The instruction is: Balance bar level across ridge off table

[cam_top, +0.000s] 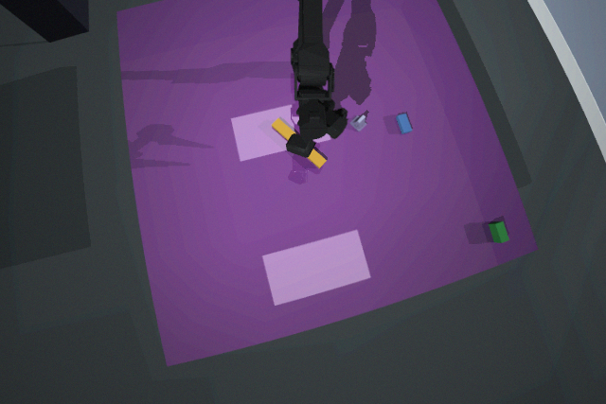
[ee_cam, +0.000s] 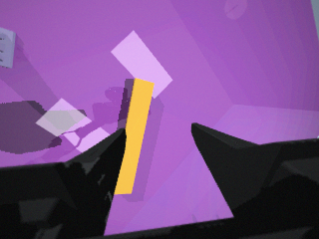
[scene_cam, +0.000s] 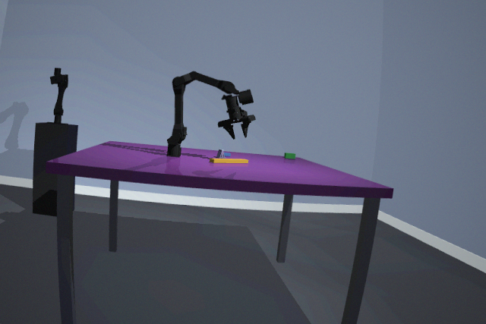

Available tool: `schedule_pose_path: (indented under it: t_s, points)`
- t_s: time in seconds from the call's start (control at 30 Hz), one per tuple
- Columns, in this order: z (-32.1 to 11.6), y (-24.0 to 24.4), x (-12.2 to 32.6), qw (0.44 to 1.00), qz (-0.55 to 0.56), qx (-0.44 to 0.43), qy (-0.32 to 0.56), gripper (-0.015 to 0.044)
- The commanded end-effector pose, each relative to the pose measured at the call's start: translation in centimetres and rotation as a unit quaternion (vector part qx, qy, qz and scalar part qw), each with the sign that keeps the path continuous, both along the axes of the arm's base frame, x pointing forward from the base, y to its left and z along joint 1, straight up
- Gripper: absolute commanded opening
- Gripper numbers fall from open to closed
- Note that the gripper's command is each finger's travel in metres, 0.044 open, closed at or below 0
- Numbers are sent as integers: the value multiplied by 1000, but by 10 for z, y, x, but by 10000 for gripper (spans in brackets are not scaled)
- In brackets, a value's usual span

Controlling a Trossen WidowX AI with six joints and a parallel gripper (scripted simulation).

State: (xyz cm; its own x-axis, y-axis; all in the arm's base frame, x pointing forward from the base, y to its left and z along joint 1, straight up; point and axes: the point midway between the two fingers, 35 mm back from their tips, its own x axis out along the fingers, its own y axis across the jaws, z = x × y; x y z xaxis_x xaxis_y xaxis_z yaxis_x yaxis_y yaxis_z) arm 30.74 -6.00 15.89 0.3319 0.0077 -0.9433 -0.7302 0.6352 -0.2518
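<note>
The bar [cam_top: 317,158] [scene_cam: 229,161] [ee_cam: 139,136], mid-length hidden from above, seemingly lies flat under the open gripper [cam_top: 300,145] [scene_cam: 240,138] [ee_cam: 159,129].

Purple table [scene_cam: 219,177], yellow bar [scene_cam: 228,161] lying flat, open pincer [scene_cam: 239,138] above

Layout, top view. Bar [cam_top: 281,128] [scene_cam: 229,161] [ee_cam: 139,136]: lying flat on tbl. [cam_top: 391,184] [scene_cam: 235,179] [ee_cam: 199,30], slanting, one end overlying pale-area patch [cam_top: 257,137] [ee_cam: 142,60]. Ridge [cam_top: 359,121] [scene_cam: 221,153] [ee_cam: 6,47]: standing on tbl., R of bar, apart. Nearer block [cam_top: 404,123] [scene_cam: 227,154]: sitting on tbl., R of ridge. Farther block [cam_top: 499,232] [scene_cam: 289,155]: sitting at tbl.'s lower R cnr.
</note>
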Motion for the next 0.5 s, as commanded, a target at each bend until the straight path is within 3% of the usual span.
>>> schedule_pose_path:
  t_s: [0.0,0.23,0.47]
  points:
    - [-20,-16,-20,997,-56,7,61,315]
    - [-42,-40,-56,976,-149,19,154,315]
    - [-46,-41,-57,976,-152,20,157,315]
